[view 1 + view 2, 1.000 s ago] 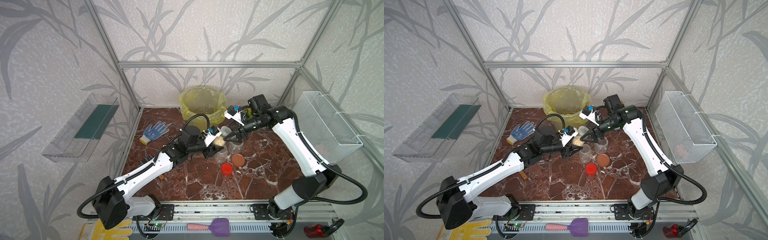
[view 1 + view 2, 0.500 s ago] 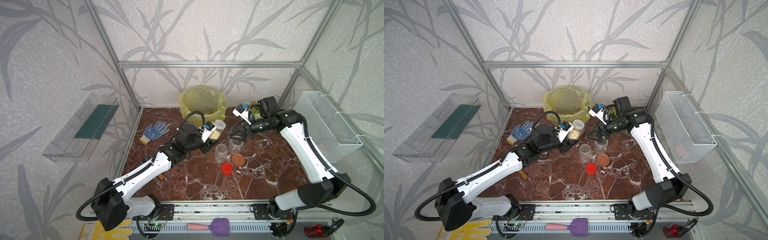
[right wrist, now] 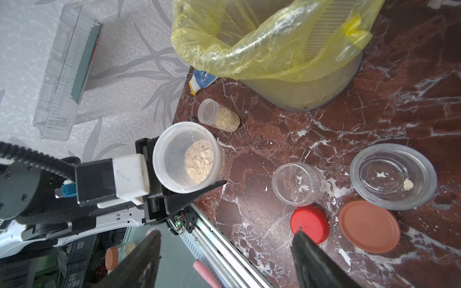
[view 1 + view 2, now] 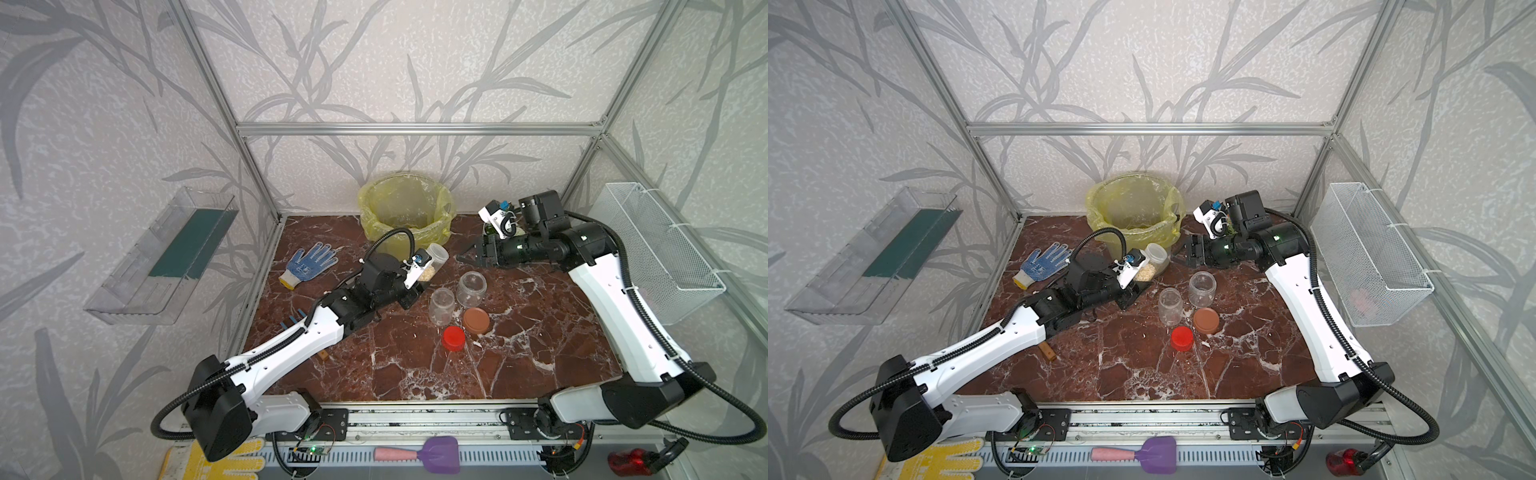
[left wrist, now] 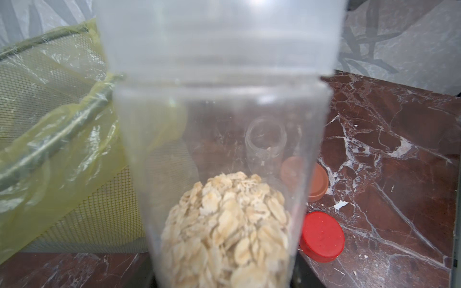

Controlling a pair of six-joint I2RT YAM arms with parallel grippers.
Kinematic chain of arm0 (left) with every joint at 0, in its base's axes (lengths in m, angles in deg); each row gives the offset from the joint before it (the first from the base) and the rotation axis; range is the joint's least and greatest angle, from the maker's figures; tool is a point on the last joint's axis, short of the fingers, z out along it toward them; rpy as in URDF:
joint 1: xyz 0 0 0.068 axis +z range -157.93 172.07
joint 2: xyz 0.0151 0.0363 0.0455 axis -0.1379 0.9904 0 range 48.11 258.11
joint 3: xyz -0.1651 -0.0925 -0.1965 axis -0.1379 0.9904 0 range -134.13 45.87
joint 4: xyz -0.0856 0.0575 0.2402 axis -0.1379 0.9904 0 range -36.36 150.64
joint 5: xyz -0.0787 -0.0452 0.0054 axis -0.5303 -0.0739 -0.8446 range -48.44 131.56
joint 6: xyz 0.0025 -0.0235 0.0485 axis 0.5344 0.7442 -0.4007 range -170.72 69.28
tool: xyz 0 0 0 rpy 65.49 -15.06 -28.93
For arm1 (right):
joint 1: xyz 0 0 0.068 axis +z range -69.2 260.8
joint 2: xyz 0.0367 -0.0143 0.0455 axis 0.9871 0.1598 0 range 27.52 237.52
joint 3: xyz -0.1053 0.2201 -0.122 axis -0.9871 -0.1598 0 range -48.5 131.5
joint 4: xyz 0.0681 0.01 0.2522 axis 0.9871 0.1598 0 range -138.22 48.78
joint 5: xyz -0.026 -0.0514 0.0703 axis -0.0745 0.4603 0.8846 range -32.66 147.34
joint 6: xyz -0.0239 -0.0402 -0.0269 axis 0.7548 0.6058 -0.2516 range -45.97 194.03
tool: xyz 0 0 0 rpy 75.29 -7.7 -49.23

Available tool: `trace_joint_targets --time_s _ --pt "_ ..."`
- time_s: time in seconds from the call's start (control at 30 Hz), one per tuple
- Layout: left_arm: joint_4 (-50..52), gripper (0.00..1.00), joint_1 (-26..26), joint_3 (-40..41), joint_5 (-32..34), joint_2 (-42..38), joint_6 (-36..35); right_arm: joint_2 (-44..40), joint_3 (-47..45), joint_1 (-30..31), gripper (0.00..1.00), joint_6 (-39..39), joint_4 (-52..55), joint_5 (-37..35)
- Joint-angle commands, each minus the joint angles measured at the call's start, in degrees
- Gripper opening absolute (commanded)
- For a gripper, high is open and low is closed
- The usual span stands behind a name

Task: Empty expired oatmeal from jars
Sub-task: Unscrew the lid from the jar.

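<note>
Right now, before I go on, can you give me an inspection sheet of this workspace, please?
Surface: marble table, flakes near lids.
Job's things: open jar with oatmeal, gripped; lying jar, partly filled; slim jar, wide jar upright, nearly empty; red lid, brown lid off.
Clutter: glove, block.
Grippers: left gripper shut on open jar; right gripper open, empty.
Cables: hose arches over left wrist.
Surroundings: bin with yellow bag, basket, shelf.

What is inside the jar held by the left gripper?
The open jar holds a heap of oatmeal at its closed end; the part toward the mouth is empty. The flakes cover the jar's floor, so anything beneath them cannot be seen.
</note>
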Motion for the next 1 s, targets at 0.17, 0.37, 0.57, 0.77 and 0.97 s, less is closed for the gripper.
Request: trace_joint_targets --time_s 0.17,0.37,0.57,0.77,0.97 --pt "0.6 0.00 -1.0 -2.3 3.6 -2.0 -2.9 7.7 11.0 3.8 0.86 -5.2 6.3 -5.1" --pt "0.5 0.00 -1.3 -2.1 3.7 -2.0 -3.1 12.5 16.3 6.6 0.86 -5.4 7.7 -5.8" --pt "0.6 0.00 -1.5 -1.8 3.7 -2.1 -3.4 18.2 24.0 8.9 0.86 -4.1 11.6 -7.4" --pt "0.5 0.00 -1.5 -1.8 4.2 -2.3 -3.6 22.0 28.8 10.4 0.84 -3.0 14.9 -7.2" --pt "0.4 0.00 -1.4 -1.4 4.4 -2.9 -3.8 22.8 29.1 10.6 0.79 -1.8 16.6 -7.8"
